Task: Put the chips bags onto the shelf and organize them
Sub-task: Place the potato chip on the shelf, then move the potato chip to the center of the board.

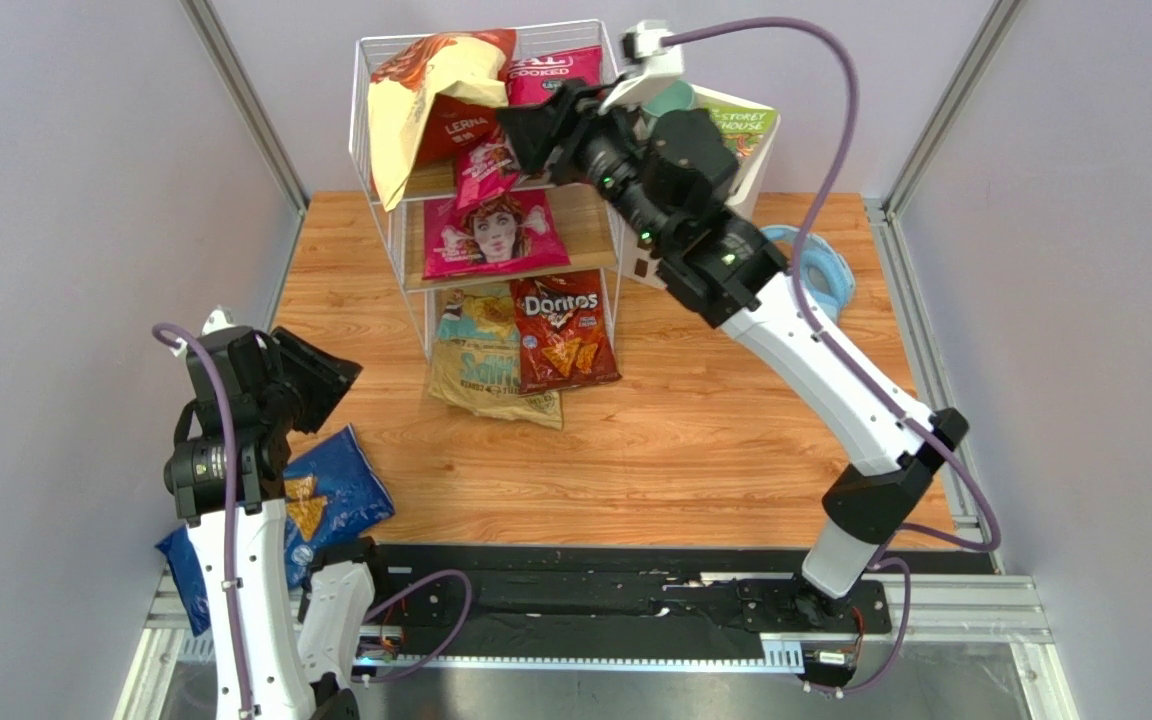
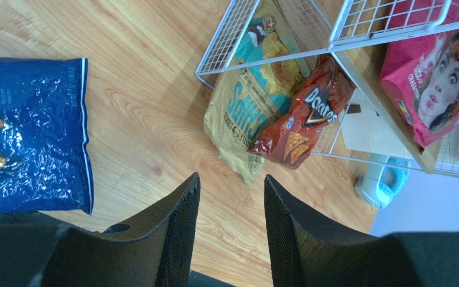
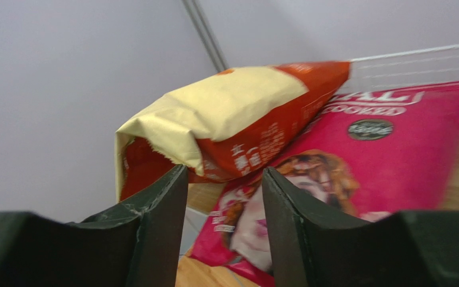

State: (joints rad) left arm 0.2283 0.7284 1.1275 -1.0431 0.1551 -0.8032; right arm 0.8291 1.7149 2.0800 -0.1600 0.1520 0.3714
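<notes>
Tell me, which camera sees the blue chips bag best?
The left wrist view: the blue chips bag lies flat and big, though only partly in view. The top view shows it small, partly behind the left arm. The right wrist view misses it.

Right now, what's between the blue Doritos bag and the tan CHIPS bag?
Bare tabletop only, from blue Doritos bag to tan CHIPS bag; left wrist view.

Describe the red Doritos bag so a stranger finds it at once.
Look at the white wire shelf at the table's far side. At its foot lie two bags side by side. The red Doritos bag is the right one; its neighbour is a tan CHIPS bag.
</notes>
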